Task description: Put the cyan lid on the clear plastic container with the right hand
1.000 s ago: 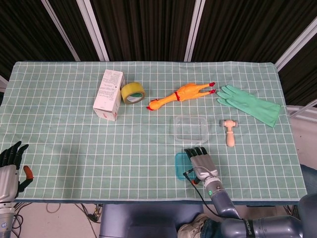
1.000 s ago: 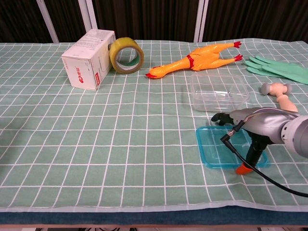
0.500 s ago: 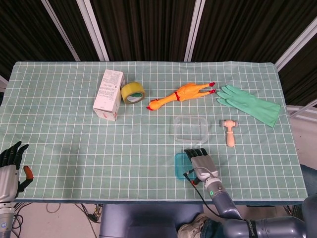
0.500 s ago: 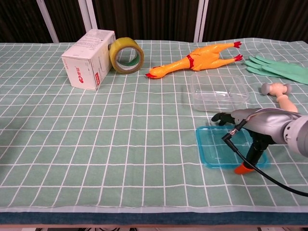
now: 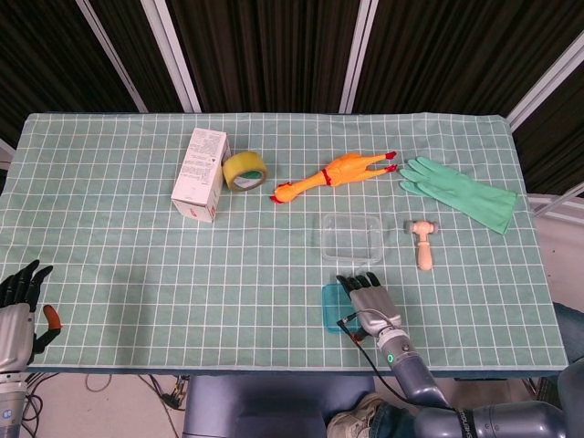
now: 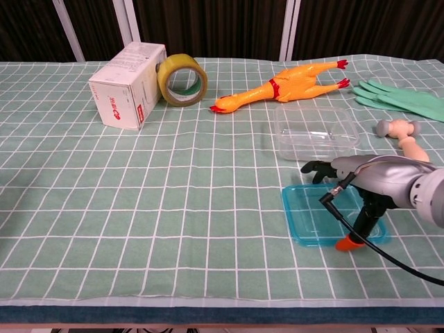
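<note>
The pick-up step looks in hand: the right robot hand (image 6: 361, 182) hovers fingers-extended, holding nothing, over the cyan lid (image 6: 316, 218) lying flat at lower right, so next it must grip the lid and carry it onto the clear plastic container (image 6: 316, 130) just above.

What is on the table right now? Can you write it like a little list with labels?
lid: cyan lid lying flat on the tablecloth, not yet on the container
container: clear plastic container just behind the lid, open on top
right hand: right hand spread over the lid, thumb down at its near edge
left hand: left hand off the near left edge of the table, holding nothing
toy: rubber chicken
glove: green glove at far right
mallet: small wooden mallet
box and tape: white box beside yellow tape roll
</note>
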